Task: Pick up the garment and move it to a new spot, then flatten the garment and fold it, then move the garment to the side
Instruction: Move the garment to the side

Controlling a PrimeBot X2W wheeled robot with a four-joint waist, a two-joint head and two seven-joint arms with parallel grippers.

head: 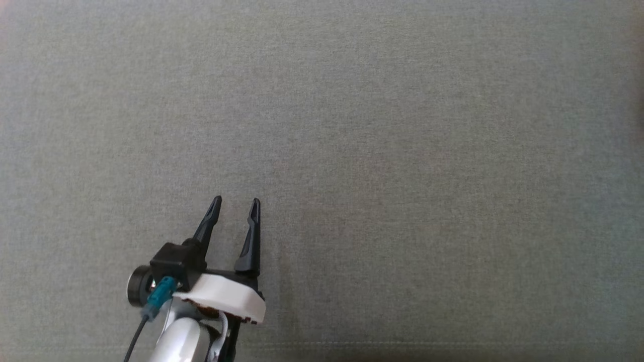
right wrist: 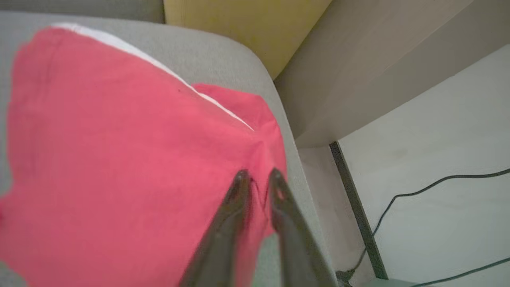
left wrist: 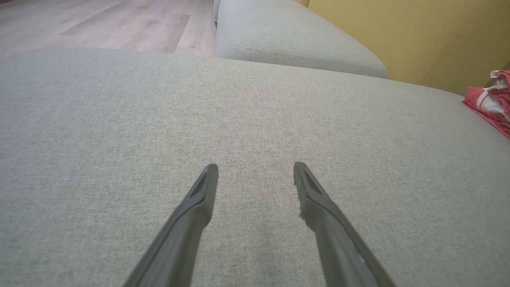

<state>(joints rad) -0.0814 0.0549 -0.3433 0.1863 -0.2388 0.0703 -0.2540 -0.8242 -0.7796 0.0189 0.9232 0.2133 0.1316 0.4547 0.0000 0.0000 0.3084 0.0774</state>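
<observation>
The right gripper is seen with its two fingers drawn almost together, a thin gap left between them. The tips are set at the edge of the garment, where the red cloth is gathered into a small pucker. Whether the cloth is actually pinched cannot be told, since that part is blurred. The left gripper is held with its fingers well apart and nothing between them, low over the bare middle of the grey seat cushion.

The garment, red with a white trim, is laid at the far right end of that cushion, near the rounded edge and the yellow backrest. Beyond the edge a pale floor with a dark cable is seen. From the right wrist the upper face of the cloth looks broad and fairly smooth, with a smaller red layer showing beneath the white trim. From the left wrist its near edge looks more rumpled.

The task is judged to be at its last step: the garment is already at the side, seemingly flattened and layered. That the fold is finished cannot be confirmed. If so, only the release and the withdrawal of the right arm are left.
</observation>
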